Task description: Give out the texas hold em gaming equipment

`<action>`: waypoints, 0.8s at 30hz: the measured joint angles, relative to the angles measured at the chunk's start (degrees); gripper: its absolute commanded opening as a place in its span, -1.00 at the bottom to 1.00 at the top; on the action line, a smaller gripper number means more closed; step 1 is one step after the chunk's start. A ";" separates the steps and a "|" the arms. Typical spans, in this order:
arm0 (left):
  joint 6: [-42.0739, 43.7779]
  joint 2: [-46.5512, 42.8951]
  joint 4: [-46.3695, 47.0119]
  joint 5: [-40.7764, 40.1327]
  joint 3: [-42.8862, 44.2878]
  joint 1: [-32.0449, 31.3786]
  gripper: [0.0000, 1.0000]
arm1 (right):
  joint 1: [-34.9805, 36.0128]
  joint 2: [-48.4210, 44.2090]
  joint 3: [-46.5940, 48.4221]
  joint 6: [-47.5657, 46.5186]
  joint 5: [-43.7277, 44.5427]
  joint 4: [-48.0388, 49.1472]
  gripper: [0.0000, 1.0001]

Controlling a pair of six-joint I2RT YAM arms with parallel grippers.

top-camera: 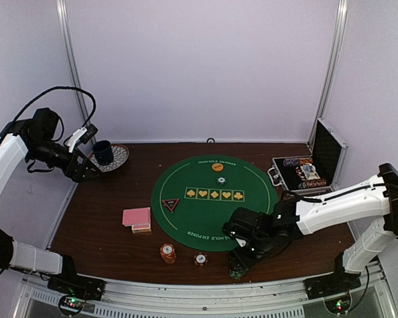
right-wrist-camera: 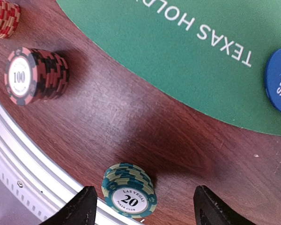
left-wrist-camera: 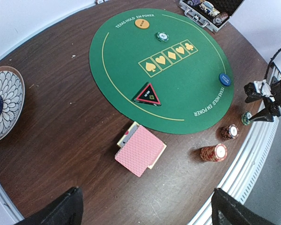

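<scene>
Top external view: a round green mat (top-camera: pixel 212 199) lies mid-frame on the brown bench (top-camera: pixel 99 232). At lower centre, the right tool (top-camera: pixel 242 262) hangs just inside the bench's front edge. In its wrist view, a green chip stack (right-wrist-camera: pixel 129 190) sits between its spread fingers, a red-and-black chip stack (right-wrist-camera: pixel 35 75) stands at upper left, and a blue disc (right-wrist-camera: pixel 278 79) lies at the right edge. The left tool (left-wrist-camera: pixel 145 192) is spread and holds nothing. Pink-backed cards (top-camera: pixel 136 218) lie left of the mat.
</scene>
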 measured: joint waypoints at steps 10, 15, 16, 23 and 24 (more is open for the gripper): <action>0.00 0.00 -0.02 0.00 0.26 0.00 0.95 | 3.17 3.21 0.15 0.20 0.04 0.02 0.32; 0.00 0.00 -0.02 0.00 0.33 0.00 0.95 | 3.74 3.45 0.31 0.22 0.63 -0.35 0.24; 0.00 0.00 -0.02 0.00 0.33 0.00 0.95 | 3.80 3.45 0.35 0.22 0.85 -0.46 0.23; 0.00 0.00 -0.02 0.00 0.33 0.00 0.95 | 3.98 3.54 1.60 0.15 1.99 -1.60 0.15; 0.00 0.00 -0.02 0.00 0.33 0.00 0.95 | 4.04 3.54 1.79 0.13 2.05 -1.79 0.15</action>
